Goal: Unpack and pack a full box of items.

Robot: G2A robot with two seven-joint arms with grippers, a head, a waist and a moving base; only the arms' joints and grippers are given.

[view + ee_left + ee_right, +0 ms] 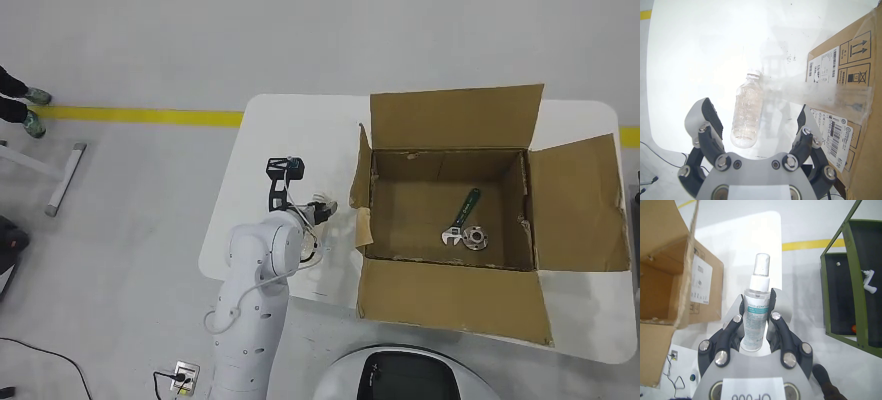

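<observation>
**Right gripper point(757, 296) clamps a spray bottle point(755, 313); left gripper point(755, 106) spread wide over a clear bottle point(746, 111)**

Both pads of the right gripper press the labelled body of the spray bottle. Its white collar and clear cap stick out past the fingertips. The gripper hangs beside an outer wall of the cardboard box point(664, 275), over the white table point(753, 237). A green-framed rack point(846, 256) stands off to the other side.

On the left gripper the fingers stand far apart and hold nothing. Between them and lower down, the clear bottle lies on its side on the table, its white cap pointing away from the gripper. Neither pad touches it. The box's labelled side wall is just beside it, with a strip of clear tape point(819, 91) trailing off the cardboard.

From above, the box sits open on the table with its flaps folded outward. Inside, on the bottom, lie a green-handled wrench point(462, 213) and a small round metal part point(475, 238) just beside the wrench's head.
</observation>
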